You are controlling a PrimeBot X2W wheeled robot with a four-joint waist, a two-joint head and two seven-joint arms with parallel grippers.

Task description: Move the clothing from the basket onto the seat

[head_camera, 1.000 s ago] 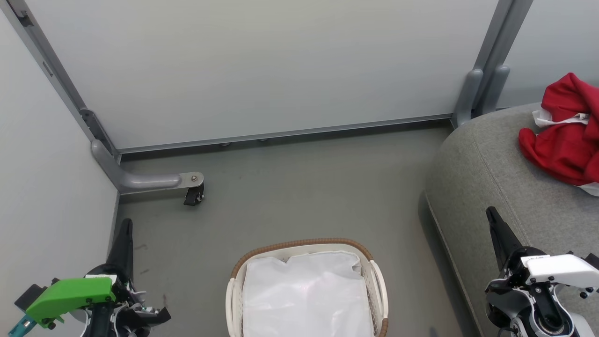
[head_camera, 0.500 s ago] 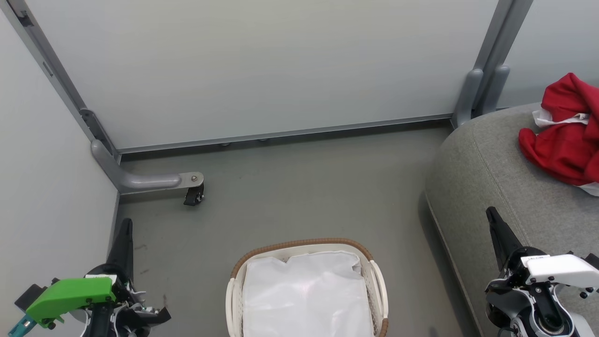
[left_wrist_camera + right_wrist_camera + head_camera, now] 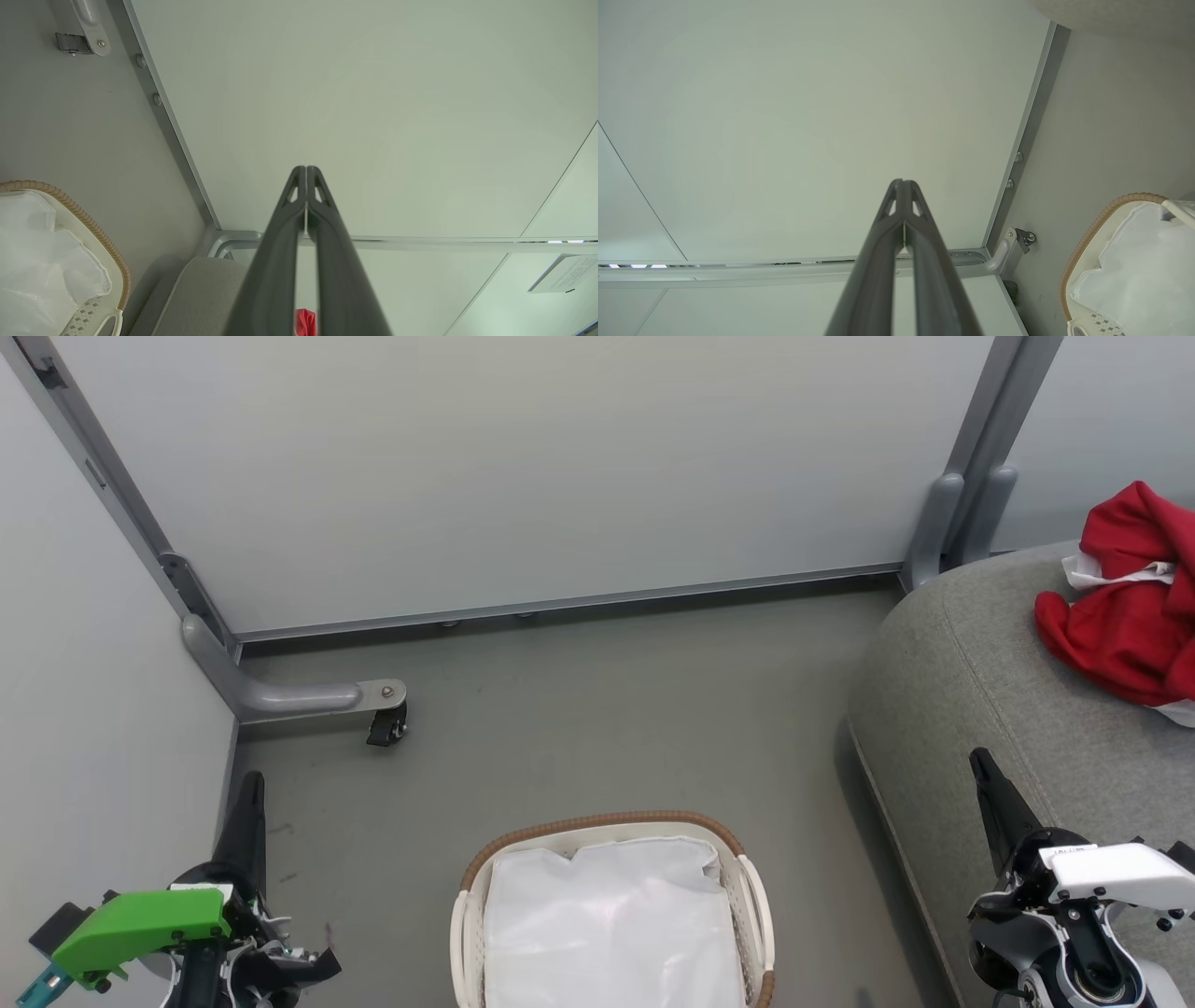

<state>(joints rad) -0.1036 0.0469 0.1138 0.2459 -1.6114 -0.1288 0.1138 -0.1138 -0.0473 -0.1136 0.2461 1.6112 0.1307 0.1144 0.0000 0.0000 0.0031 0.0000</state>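
clothing (image 3: pixel 1130 616) heaped on seat (image 3: pixel 980 691) near its far edge; basket (image 3: pixel 597 823) holds just white liner (image 3: pixel 611 924). left gripper (image 3: pixel 306 170), right gripper (image 3: pixel 902 183): fingers closed, empty. Fabric looks soft, light, floppy; pinch a bunched fold if regrasping.

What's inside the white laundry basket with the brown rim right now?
Inside the small oval white plastic basket with brown woven rim, a crumpled white fabric liner covers the interior. Anything beneath it is hidden; the basket's near end is out of frame.
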